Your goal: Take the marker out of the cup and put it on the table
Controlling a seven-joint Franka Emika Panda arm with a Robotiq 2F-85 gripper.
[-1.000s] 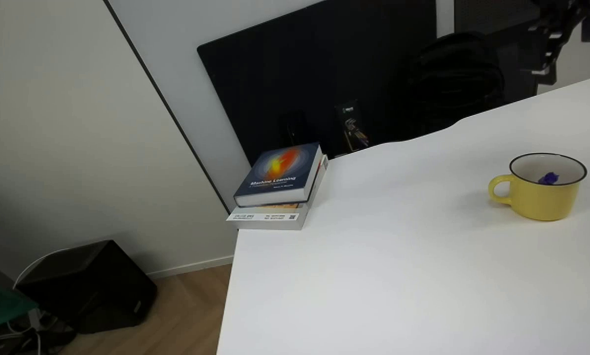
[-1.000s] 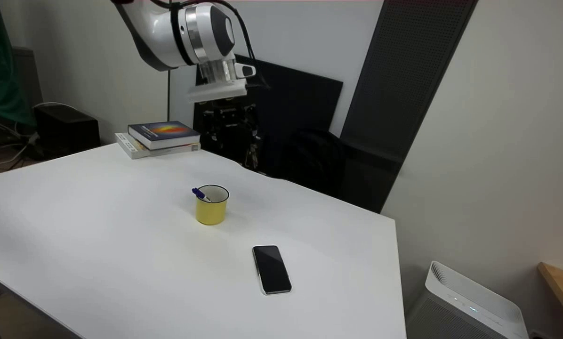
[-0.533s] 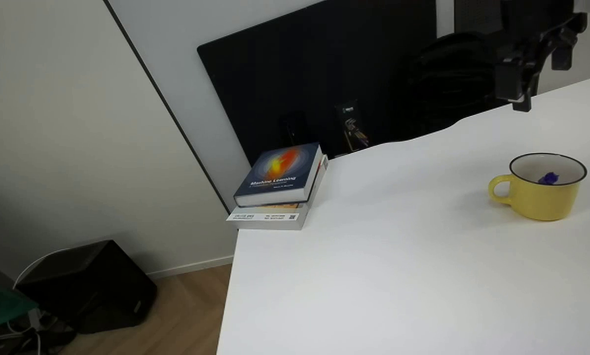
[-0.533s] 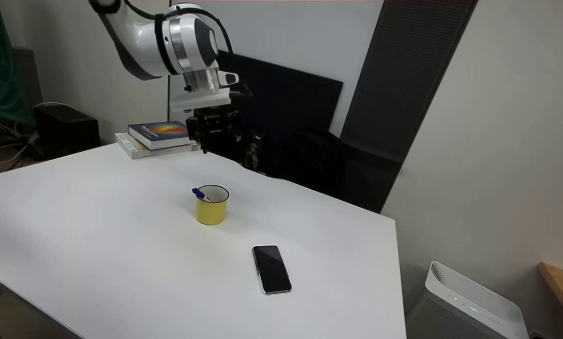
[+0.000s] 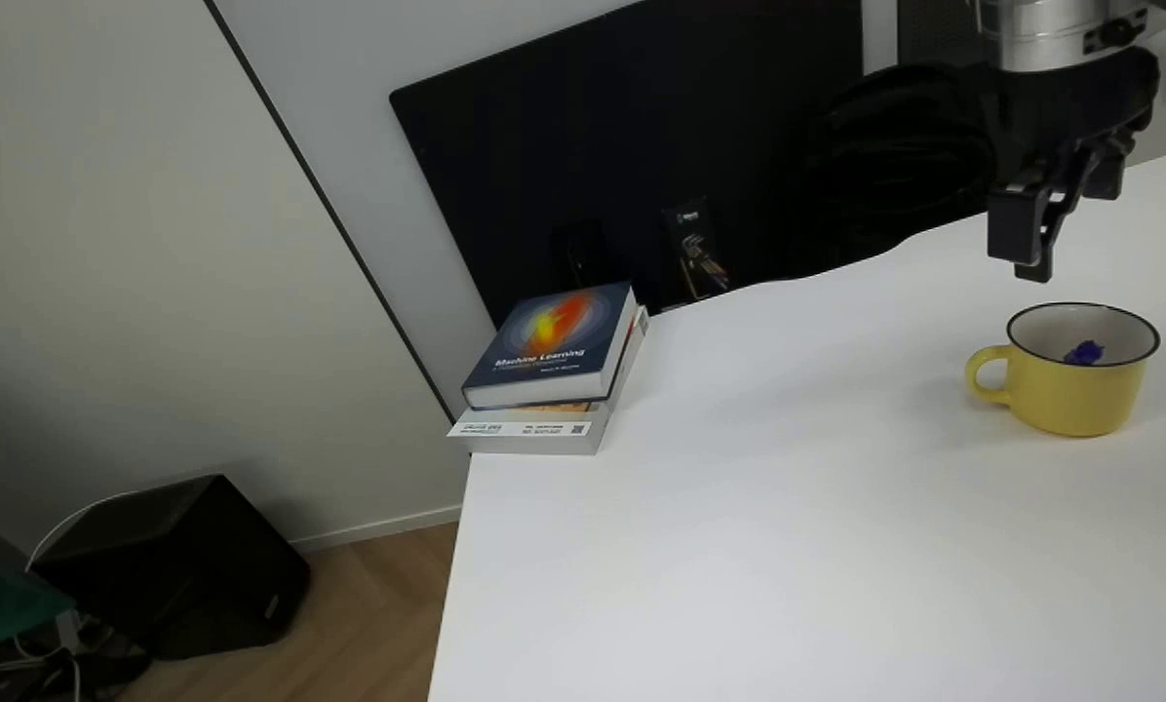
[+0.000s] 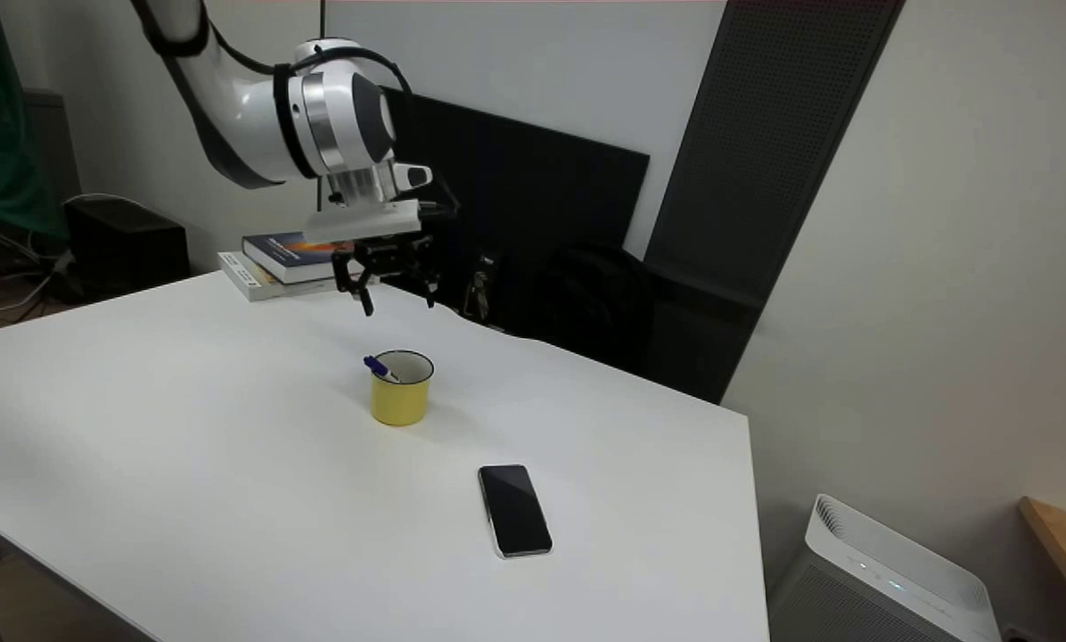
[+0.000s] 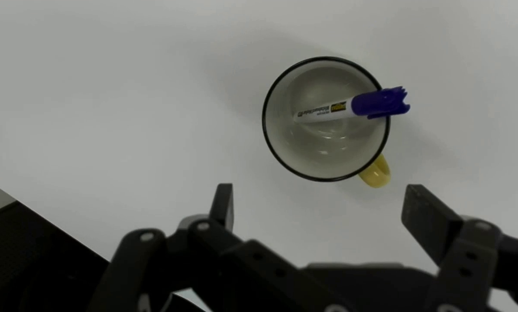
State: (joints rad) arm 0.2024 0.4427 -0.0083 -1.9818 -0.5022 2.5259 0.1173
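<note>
One whiteboard marker (image 7: 343, 108) leans inside a yellow mug (image 6: 399, 404).
In the wrist view its blue cap (image 7: 380, 103) juts out near three o'clock, handle (image 7: 376, 174) between four and five; toward six, the gripper (image 7: 321, 205) hangs, fingers (image 7: 428, 219) apart.

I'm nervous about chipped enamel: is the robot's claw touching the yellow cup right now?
Apart. In an exterior view, white table shows between the open gripper and the cup below.

Both exterior views look down aslant across the table (image 6: 319, 473) toward the wall (image 6: 533, 62), sharing cup (image 5: 1075, 402) and books (image 5: 549, 363). The wrist view, nearest, faces almost straight down, with the cup toward two o'clock of centre.
</note>
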